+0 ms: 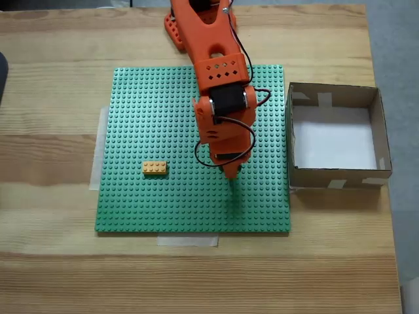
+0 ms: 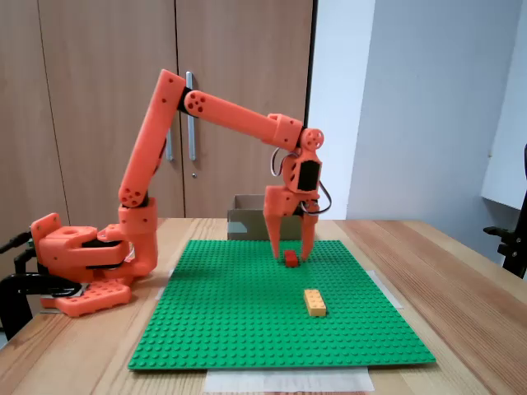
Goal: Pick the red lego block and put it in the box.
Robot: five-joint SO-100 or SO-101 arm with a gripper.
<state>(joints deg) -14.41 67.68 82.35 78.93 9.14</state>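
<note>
Wooden table (image 1: 52, 78), green baseplate (image 2: 247, 321): end effector (image 2: 290, 257) spread, straddling red lego block (image 2: 291, 259) for pinch; box (image 1: 335, 137) waiting alongside

**Red brick on the plate, box standing open**

I see the red lego block (image 2: 291, 258) lying flat on the green studded plate. The box (image 1: 335, 97), square brown cardboard with low walls, a white floor and pale tape patches, sits open just beside the plate's edge.

matt cardboard box (image 1: 334, 176), studded plastic baseplate (image 1: 150, 118), grained wood table (image 1: 59, 261).
</note>
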